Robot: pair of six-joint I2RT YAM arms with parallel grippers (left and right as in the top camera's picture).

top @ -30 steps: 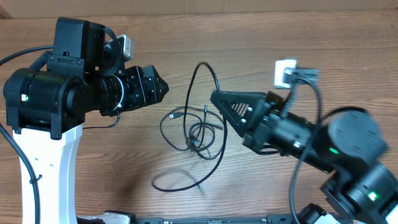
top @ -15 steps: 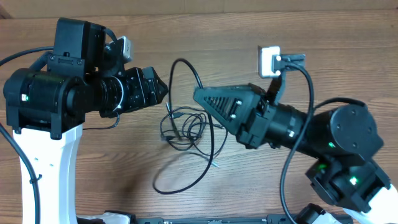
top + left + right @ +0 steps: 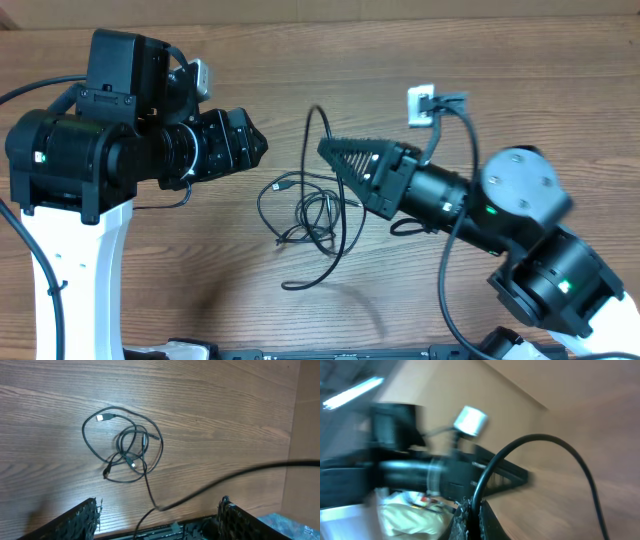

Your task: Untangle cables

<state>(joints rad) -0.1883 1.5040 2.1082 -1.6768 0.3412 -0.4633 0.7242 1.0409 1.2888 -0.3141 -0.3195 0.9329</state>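
The cables (image 3: 310,215) are thin black cords lying in a loose knot on the wooden table between the two arms, also in the left wrist view (image 3: 125,452). One strand (image 3: 306,150) rises from the knot in a tall loop to my right gripper (image 3: 327,150), which is shut on it. In the right wrist view, that cord (image 3: 540,437) arcs up out of the closed jaws (image 3: 472,516). My left gripper (image 3: 262,143) hovers left of the knot, open and holding nothing. Between its fingers (image 3: 75,520) the raised strand (image 3: 210,487) crosses the view.
A loose cable tail (image 3: 305,283) hangs in the air toward the front edge. The bulky left arm (image 3: 90,150) fills the left side and the right arm (image 3: 520,220) the right. A black rail (image 3: 340,354) runs along the front edge.
My right gripper swung left and then slightly back, keeping hold of the strand. The cable's loose tail hanging in the air was drawn right and shortened. The left arm has not moved.
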